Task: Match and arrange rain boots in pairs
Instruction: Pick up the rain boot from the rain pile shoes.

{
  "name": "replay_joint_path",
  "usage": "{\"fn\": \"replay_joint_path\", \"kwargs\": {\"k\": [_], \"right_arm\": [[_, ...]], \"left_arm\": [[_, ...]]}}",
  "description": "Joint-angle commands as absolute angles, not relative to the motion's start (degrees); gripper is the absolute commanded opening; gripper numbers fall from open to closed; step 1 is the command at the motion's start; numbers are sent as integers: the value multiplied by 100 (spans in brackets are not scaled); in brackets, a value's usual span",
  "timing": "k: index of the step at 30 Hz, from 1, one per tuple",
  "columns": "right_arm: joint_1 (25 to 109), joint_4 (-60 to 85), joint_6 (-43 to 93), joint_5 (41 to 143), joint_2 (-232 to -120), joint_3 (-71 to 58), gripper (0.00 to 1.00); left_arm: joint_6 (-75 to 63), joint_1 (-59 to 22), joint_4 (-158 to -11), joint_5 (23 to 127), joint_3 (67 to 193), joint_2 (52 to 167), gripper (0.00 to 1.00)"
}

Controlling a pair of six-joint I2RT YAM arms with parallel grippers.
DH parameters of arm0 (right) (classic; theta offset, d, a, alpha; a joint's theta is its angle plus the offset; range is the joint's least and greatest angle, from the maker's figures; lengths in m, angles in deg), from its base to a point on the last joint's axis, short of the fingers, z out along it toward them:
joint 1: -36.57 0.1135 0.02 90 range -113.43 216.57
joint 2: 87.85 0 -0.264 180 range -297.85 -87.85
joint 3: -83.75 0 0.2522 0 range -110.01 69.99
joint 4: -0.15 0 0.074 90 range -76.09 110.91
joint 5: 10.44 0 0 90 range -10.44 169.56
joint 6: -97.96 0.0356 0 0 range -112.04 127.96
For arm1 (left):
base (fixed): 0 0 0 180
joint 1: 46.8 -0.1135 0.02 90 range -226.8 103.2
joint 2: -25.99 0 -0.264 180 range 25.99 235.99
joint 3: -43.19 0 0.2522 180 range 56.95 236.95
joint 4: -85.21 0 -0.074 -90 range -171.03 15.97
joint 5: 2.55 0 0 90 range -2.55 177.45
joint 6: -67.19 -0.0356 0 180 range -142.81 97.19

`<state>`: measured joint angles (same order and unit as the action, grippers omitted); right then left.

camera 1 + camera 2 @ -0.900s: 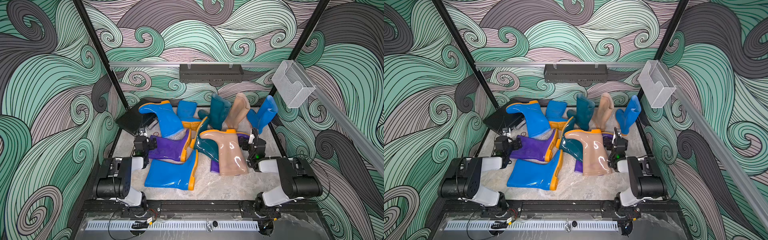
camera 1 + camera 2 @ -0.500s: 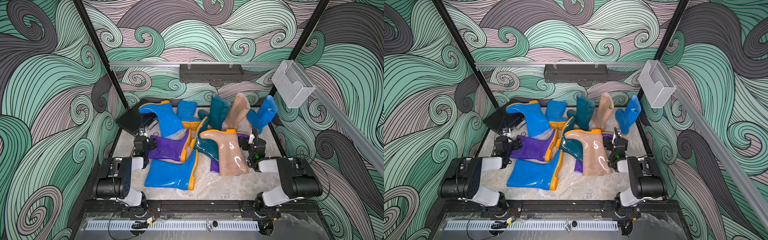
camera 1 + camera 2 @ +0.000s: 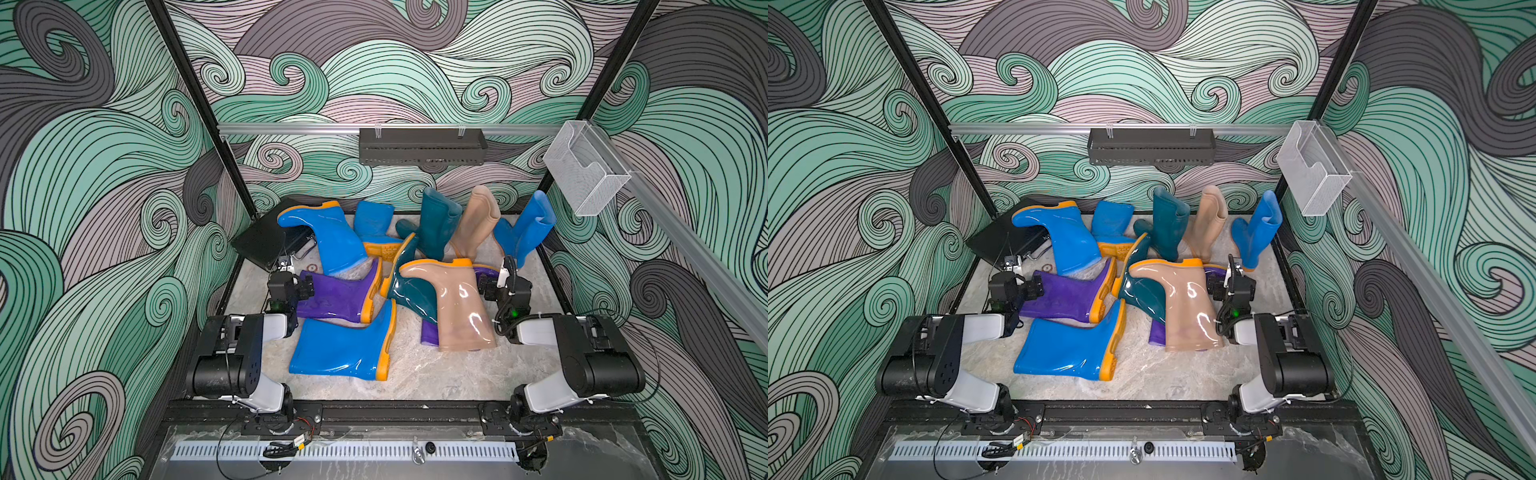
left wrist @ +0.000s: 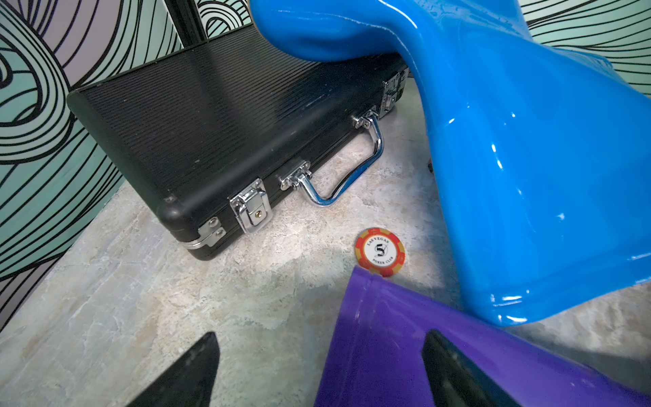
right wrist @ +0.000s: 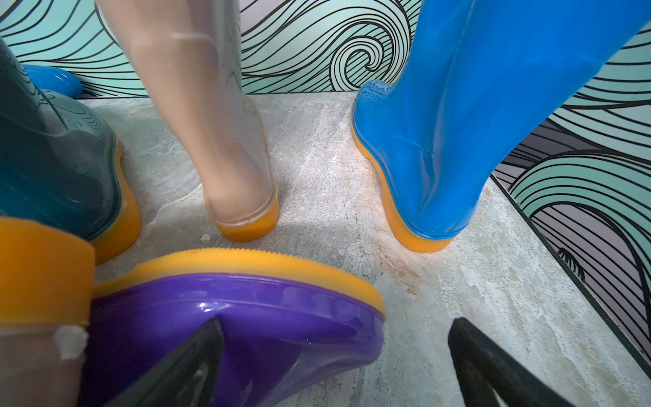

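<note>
The rain boots lie in a heap on the marble floor. One purple boot (image 3: 332,295) lies on its side, and my left gripper (image 3: 305,286) is open at its shaft mouth (image 4: 380,352), one finger over the boot and one over bare floor. A second purple boot (image 5: 264,317) is mostly buried under a lying beige boot (image 3: 457,303) and a lying teal boot (image 3: 411,286). My right gripper (image 5: 337,322) is open around its toe. Blue boots (image 3: 340,349) (image 3: 328,237) lie nearby. A teal (image 3: 438,224), a beige (image 3: 476,224) and a blue boot (image 3: 525,228) stand at the back.
A flat black case (image 3: 262,241) with a metal handle (image 4: 352,169) sits at the back left, with a blue boot leaning on it. A poker chip (image 4: 379,251) lies on the floor beside the purple shaft. A dark shelf (image 3: 422,145) and a clear bin (image 3: 582,170) hang on the walls.
</note>
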<state>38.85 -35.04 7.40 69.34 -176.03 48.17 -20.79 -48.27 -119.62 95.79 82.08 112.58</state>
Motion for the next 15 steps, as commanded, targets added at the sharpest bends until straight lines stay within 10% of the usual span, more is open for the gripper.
{"fn": "replay_joint_path", "kwargs": {"k": [1, 9, 15], "right_arm": [[3920, -3537, 499, 7562, -17561, 4750, 99], [3911, -3625, 688, 7017, -17262, 4863, 99], [3910, -708, 895, 6843, -15110, 4288, 99]], "left_arm": [[-2123, -4803, -11970, 9572, 8359, 11320, 91], [-2132, -4798, -12014, 9632, 8337, 11258, 89], [-1763, -4797, -9252, 9935, 9292, 9948, 90]]}}
